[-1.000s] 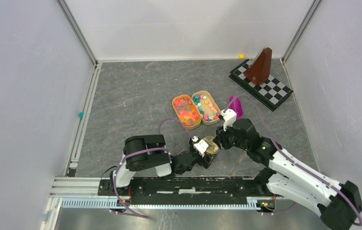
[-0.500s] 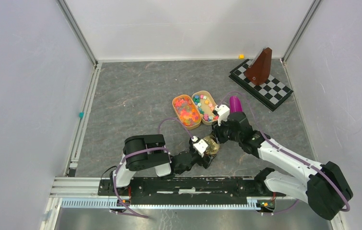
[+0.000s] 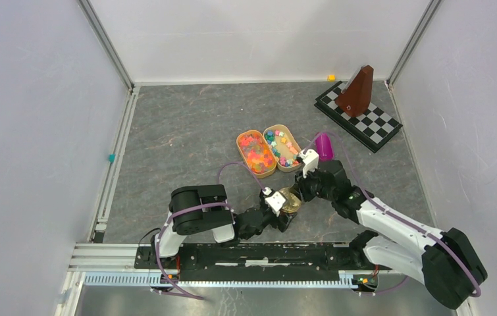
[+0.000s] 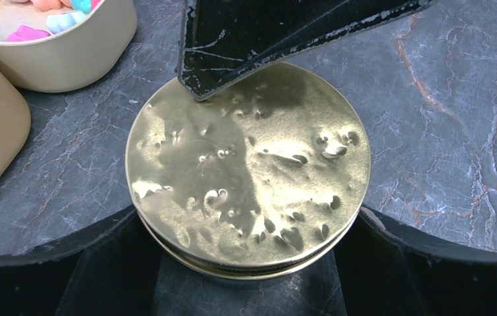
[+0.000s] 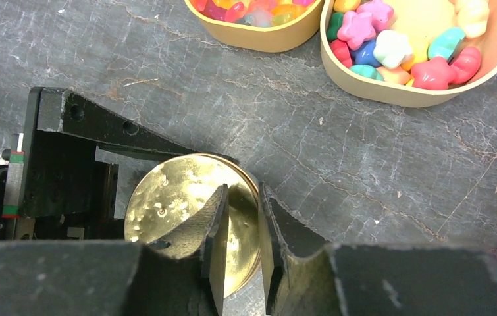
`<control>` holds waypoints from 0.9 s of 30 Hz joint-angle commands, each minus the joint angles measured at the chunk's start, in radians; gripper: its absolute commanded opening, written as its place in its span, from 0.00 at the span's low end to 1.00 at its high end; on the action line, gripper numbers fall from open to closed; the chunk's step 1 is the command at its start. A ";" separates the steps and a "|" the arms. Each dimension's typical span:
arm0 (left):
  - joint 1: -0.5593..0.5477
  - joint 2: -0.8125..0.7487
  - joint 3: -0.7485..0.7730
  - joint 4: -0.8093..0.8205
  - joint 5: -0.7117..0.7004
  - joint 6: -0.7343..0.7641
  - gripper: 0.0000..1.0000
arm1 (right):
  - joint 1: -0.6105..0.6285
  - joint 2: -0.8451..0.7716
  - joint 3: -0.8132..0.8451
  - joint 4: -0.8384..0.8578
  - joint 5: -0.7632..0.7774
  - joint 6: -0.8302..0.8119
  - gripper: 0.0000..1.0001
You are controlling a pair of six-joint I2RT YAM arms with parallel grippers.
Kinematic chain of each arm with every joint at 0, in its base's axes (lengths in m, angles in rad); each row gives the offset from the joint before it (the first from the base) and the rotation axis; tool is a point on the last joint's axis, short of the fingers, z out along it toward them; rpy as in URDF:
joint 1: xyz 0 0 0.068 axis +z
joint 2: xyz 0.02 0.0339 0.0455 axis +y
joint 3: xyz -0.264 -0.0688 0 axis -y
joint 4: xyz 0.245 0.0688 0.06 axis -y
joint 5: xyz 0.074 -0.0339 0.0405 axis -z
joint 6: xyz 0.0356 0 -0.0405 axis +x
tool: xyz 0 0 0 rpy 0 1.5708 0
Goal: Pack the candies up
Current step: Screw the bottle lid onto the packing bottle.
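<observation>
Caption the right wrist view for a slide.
Right jaws straddle the rim of the tin, a left jaw alongside; candies sit in two trays.

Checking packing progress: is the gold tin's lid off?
No, the dented gold lid sits flat on the tin, covering its whole top.

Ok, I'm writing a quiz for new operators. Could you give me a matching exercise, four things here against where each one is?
Things:
1. gold tin
2. purple scoop
3. metronome
4. star candies

Places:
A. on the chequered board
B. in the right-hand tray
C. between the fingers of the left gripper
D. lying on the table, right of that tray

Pairs: 1-C, 2-D, 3-A, 4-B
</observation>
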 commanded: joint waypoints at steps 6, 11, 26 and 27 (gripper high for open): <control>0.019 0.040 -0.032 -0.298 -0.005 -0.078 0.68 | 0.002 -0.129 -0.158 -0.110 -0.094 0.048 0.22; 0.054 0.041 -0.033 -0.318 -0.004 -0.109 0.66 | 0.004 -0.233 -0.217 -0.156 -0.095 0.088 0.19; 0.123 -0.001 0.020 -0.466 -0.062 -0.105 0.64 | 0.063 -0.445 -0.317 -0.206 -0.131 0.258 0.12; 0.129 -0.002 0.021 -0.472 -0.062 -0.106 0.64 | 0.074 -0.456 -0.317 -0.212 -0.122 0.268 0.11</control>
